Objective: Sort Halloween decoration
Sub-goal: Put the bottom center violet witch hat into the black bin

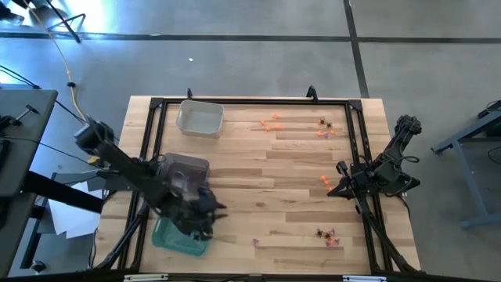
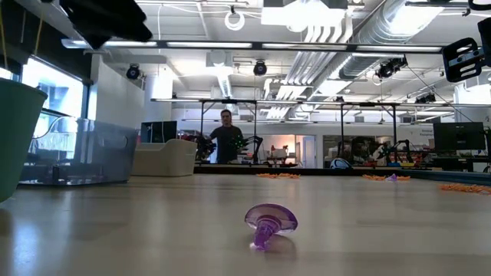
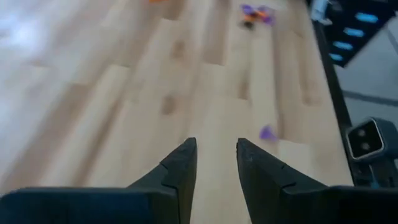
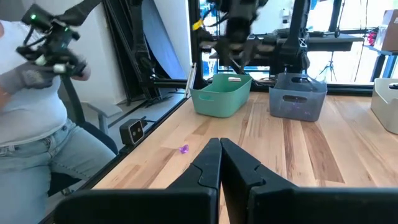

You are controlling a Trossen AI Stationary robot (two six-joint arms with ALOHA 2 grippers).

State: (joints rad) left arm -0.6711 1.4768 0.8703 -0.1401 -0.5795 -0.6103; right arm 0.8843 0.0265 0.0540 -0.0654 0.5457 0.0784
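Nearby, green tray (image 1: pixel 178 238) (contents unclear)

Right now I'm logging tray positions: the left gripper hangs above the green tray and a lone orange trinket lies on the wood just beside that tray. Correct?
Not quite: the lone trinket is purple, not orange, as the low view shows. The rest holds: the left gripper hangs above the green tray, with that trinket on the wood just beside it.

We cannot make out single shapes among the far trinkets (image 1: pixel 326 128), mere specks from above, while the left gripper (image 1: pixel 205 222) hides part of the green tray (image 1: pixel 167 238), the low view cuts that tray at its left edge, and the left wrist view blurs the near cluster (image 3: pixel 255 14).
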